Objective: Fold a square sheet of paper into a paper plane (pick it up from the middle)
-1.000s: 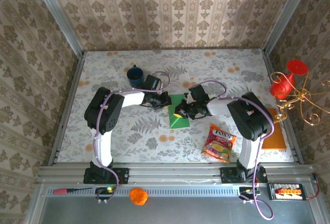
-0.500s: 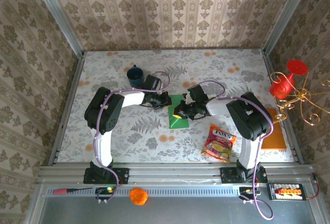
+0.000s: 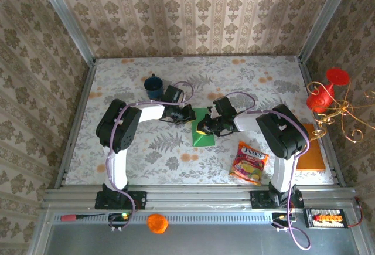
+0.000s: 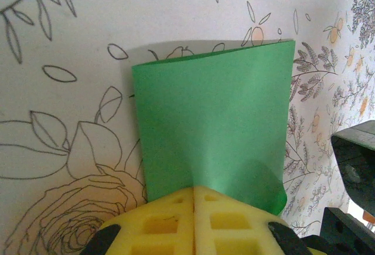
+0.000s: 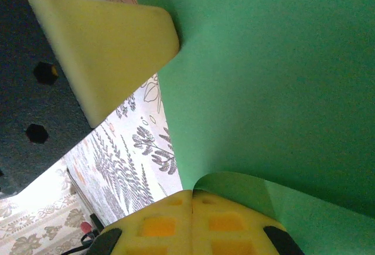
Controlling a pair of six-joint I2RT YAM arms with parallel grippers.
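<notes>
While left end effector (image 4: 194, 195) and right end effector (image 5: 192, 196) pinch the green sheet (image 4: 211, 120), snack packet (image 3: 249, 162) lettering is partly legible.

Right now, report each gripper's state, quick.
Left gripper: closed, pinching the green paper at its edge.
Right gripper: closed, pinching the same paper.

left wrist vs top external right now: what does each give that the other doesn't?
Left wrist: close-up of the left gripper, its yellow pads shut on the edge of the green sheet, whose far edge looks slightly lifted. Top external: blue mug, snack packet, orange board. Shared: the green sheet pinched by the left gripper.
</notes>
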